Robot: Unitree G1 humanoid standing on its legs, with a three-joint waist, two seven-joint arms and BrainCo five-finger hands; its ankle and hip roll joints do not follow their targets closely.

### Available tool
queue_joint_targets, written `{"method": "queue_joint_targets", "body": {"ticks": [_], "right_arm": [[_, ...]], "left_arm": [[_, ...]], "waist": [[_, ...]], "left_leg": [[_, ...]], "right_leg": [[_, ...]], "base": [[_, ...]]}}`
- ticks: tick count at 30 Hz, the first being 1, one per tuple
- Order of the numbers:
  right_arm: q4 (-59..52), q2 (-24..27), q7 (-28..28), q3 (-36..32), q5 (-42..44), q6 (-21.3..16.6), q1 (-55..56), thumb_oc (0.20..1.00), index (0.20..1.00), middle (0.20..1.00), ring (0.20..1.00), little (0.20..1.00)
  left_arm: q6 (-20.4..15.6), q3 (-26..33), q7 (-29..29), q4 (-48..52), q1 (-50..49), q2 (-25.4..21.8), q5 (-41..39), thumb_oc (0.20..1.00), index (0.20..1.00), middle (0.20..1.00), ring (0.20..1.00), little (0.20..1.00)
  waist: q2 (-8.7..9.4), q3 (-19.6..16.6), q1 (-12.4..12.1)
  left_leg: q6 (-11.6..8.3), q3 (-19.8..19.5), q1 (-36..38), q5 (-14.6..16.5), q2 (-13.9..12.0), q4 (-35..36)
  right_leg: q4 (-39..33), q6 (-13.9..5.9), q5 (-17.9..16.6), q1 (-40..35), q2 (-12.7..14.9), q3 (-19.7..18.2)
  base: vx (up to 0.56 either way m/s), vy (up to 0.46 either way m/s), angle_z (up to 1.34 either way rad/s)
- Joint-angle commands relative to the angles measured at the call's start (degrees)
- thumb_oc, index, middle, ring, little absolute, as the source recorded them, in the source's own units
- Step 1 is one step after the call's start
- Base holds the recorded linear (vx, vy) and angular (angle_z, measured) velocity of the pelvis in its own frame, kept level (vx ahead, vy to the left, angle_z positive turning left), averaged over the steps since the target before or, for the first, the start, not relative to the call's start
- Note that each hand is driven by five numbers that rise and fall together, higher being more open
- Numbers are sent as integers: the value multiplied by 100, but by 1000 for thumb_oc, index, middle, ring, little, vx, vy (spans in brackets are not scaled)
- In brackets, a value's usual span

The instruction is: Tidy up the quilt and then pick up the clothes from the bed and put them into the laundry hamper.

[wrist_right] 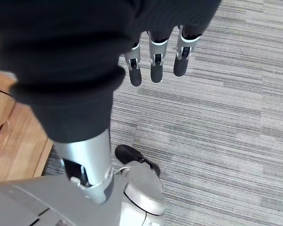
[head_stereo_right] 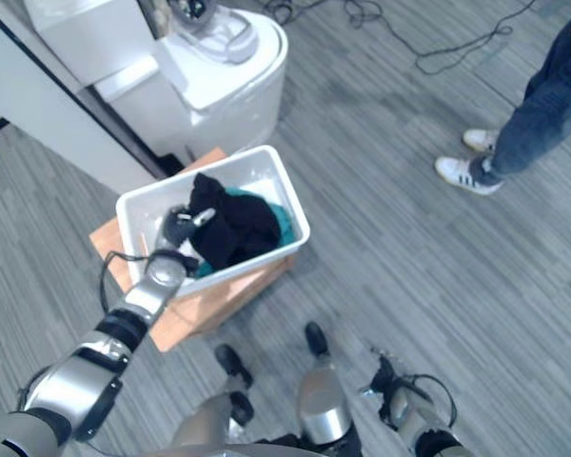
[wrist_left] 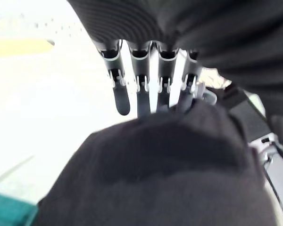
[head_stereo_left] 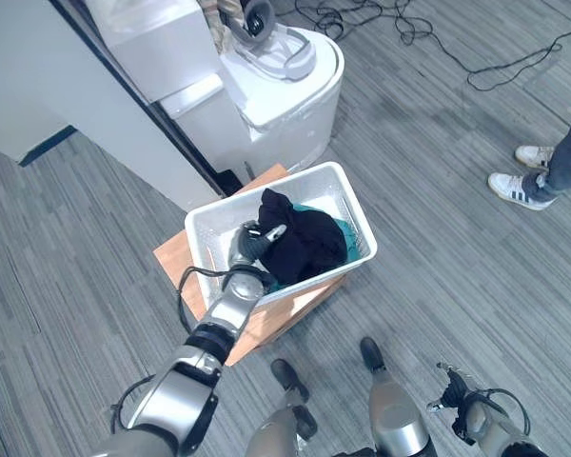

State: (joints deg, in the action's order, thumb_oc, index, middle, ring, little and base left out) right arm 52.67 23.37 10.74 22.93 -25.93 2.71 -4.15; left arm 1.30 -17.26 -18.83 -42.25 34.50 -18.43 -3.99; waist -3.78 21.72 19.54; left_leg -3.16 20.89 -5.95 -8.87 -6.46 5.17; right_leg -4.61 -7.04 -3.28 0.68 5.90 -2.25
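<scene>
A white laundry hamper stands on a low wooden stand in front of me. A black garment lies piled inside it over a teal one. My left hand reaches into the hamper's near left side, open, with straight fingers resting against the black garment. My right hand hangs low at the lower right, away from the hamper. Its fingers are straight over the grey carpet and hold nothing.
A white rounded machine and a white panel stand just behind the hamper. A person's legs in white shoes are at the right edge. Black cables trail over the floor at the back.
</scene>
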Motion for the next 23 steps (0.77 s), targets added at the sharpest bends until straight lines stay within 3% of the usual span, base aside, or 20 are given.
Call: {"method": "queue_joint_targets", "body": {"ticks": [1,8,12,13,14,20,23], "right_arm": [[163,48,-79,-14,64,76,349,1000,1000,1000,1000,1000],[191,43,-223,5,82,83,284,1000,1000,1000,1000,1000],[358,-112,-157,-322,309,117,127,1000,1000,1000,1000,1000],[335,-129,-146,-458,481,88,52,1000,1000,1000,1000,1000],[335,-127,-146,-452,485,88,55,1000,1000,1000,1000,1000],[557,-283,-37,-691,876,23,-188,1000,1000,1000,1000,1000],[658,-385,10,-751,1137,-11,-254,1000,1000,1000,1000,1000]], "left_arm": [[-530,343,-290,115,184,-279,-774,1000,1000,1000,1000,1000],[-1060,953,-351,808,-305,-566,-2049,1000,1000,1000,1000,1000],[-1082,1550,-22,1388,-2042,-500,-2213,1000,1000,1000,1000,1000],[-946,1740,76,1073,-2562,-453,-2061,1000,1000,1000,1000,1000],[-950,1743,80,1069,-2567,-451,-2056,1000,1000,1000,1000,1000],[-407,1879,373,-1540,-3289,-302,-1148,1000,1000,1000,1000,1000],[-256,1882,462,-2315,-3455,-171,-853,1000,1000,1000,1000,1000]], "waist": [[238,-639,-308],[229,-910,-620],[292,-1077,-962],[324,-1129,-1029],[324,-1129,-1026],[377,-1235,-1183],[382,-1253,-1225]], "left_leg": [[-605,-34,721,691,-334,-17],[-626,-240,1024,720,-369,-17],[-603,-394,1190,746,-366,-17],[-591,-423,1231,760,-375,-17],[-591,-423,1237,762,-374,-17],[-558,-437,1312,808,-375,-17],[-542,-456,1329,821,-358,-17]], "right_leg": [[-39,-417,45,532,147,151],[-39,-338,185,24,120,376],[-39,-283,253,-266,116,518],[-39,-276,271,-323,109,541],[-39,-277,274,-328,110,541],[-39,-267,325,-456,116,605],[-28,-268,330,-489,129,638]], "base": [[64,-48,16],[48,-38,20],[41,-19,23],[20,10,11],[23,19,18],[15,29,15],[33,49,15]]}}
